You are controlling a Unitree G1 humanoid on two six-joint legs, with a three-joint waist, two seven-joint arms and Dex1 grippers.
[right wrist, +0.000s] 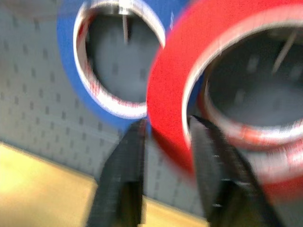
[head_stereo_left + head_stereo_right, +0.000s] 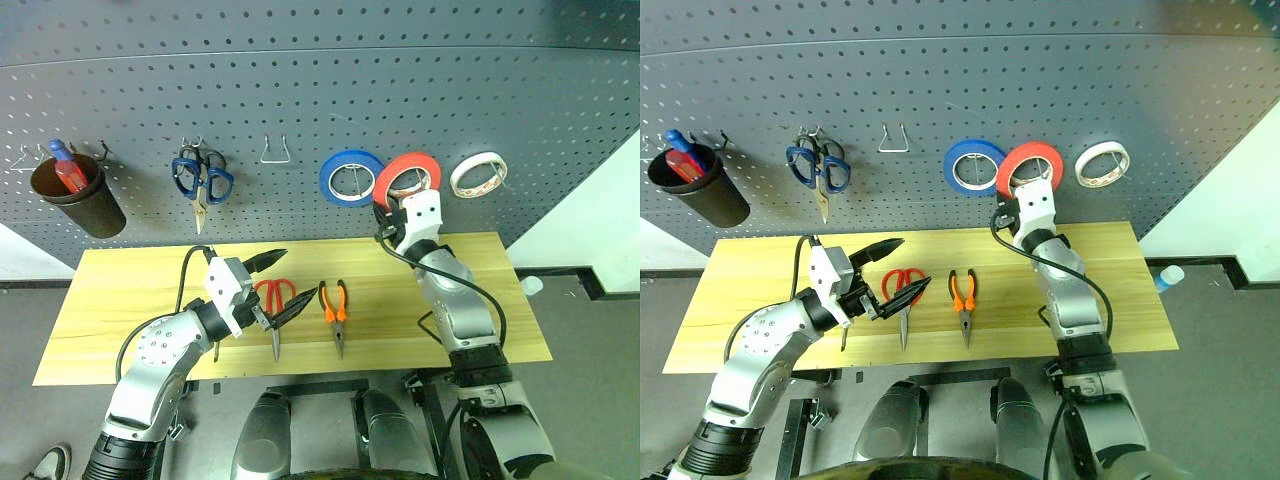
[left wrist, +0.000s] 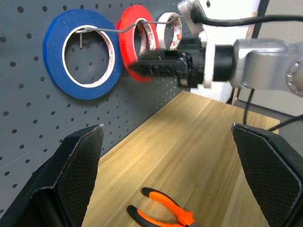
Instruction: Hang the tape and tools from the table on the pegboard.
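Lying on table (image 2: 130, 290): red scissors (image 2: 275, 300), pliers (image 2: 335, 305).
Pegboard (image 2: 300, 90): red tape (image 2: 405, 178) on a hook, between blue roll (image 2: 349, 176) and white roll (image 2: 478, 174).
Right gripper (image 3: 137, 68): level, jaws slightly parted astride the tape's rim.
Left gripper (image 2: 278, 285): spread wide above the scissors.

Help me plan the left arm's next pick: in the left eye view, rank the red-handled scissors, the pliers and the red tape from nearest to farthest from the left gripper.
From the left gripper:
1. Red-handled scissors, on the table right under its fingertips.
2. Pliers, on the table just beyond, toward the right arm.
3. Red tape, up on the pegboard at the right gripper.
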